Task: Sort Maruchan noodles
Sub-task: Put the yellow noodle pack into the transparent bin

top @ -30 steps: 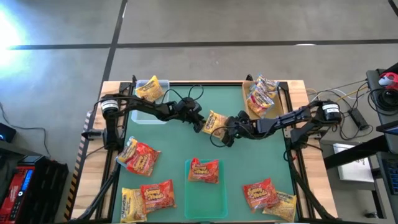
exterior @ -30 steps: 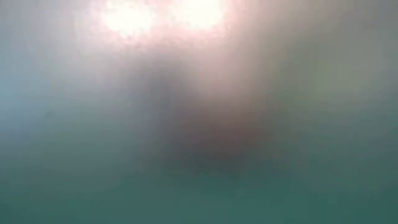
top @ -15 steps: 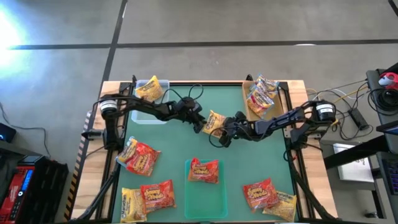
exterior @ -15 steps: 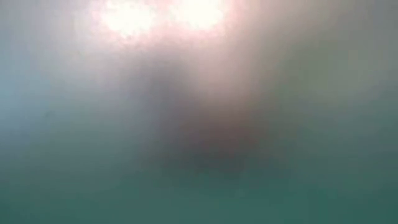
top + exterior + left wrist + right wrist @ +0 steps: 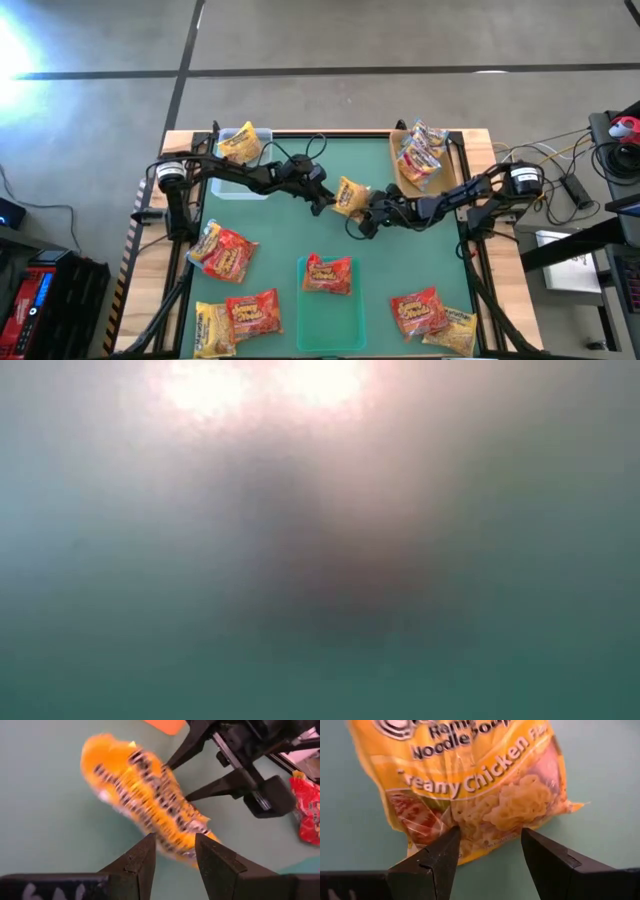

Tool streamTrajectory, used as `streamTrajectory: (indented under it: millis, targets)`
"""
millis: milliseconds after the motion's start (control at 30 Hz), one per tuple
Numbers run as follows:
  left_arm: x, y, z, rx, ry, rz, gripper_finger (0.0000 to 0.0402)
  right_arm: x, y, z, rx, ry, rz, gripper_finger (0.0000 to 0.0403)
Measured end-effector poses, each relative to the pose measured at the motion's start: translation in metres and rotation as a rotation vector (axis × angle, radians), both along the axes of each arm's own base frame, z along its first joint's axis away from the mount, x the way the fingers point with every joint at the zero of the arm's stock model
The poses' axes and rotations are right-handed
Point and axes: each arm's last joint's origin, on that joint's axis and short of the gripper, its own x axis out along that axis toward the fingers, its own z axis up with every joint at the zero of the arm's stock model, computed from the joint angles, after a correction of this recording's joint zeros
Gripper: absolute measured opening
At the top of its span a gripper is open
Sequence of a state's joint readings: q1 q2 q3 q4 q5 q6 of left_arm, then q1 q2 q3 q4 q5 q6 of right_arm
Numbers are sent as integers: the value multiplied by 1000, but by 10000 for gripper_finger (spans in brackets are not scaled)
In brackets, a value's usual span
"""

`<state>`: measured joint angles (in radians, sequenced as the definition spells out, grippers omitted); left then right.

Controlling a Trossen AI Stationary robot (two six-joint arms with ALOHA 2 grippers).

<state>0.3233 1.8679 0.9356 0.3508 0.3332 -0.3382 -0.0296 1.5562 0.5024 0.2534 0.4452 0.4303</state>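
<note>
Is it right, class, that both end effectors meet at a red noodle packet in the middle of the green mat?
Not quite. The noodle packet between the left end effector and the right end effector is yellow, not red, as the right wrist view shows. They do meet mid-mat.

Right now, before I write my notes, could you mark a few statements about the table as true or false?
1. The yellow packet in the middle is between the left hand and the right hand. True.
2. The left hand is closed on a corner of this yellow packet. True.
3. The clear tray on the left arm's side holds a red packet. False: the packet in it is yellow.
4. The brown tray on the right arm's side holds nothing. False: pale packets with pink labels lie in it.
</note>
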Motion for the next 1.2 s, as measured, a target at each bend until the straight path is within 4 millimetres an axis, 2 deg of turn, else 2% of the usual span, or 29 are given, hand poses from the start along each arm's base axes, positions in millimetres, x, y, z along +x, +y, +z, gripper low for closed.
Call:
streamTrajectory:
  millis: [267, 567, 733, 900, 1067, 1200]
  targets:
    - [0, 6, 2, -68, -1, 58, 131, -5, 0, -4, -7, -37, 5, 205]
    - [13, 11, 22, -53, -73, 62, 184, -5, 0, -4, -15, -38, 15, 205]
    - [16, 12, 27, -58, -86, 67, 212, -5, 0, -4, -19, -36, 19, 205]
    - [17, 14, 26, -79, -79, 120, 224, -4, 0, -4, -21, -38, 22, 205]
    - [22, 14, 11, -121, -64, 164, 225, -3, 0, -3, -34, -45, 33, 205]
    - [28, 14, 10, -122, -87, 161, 225, -3, 0, -2, -40, -49, 37, 205]
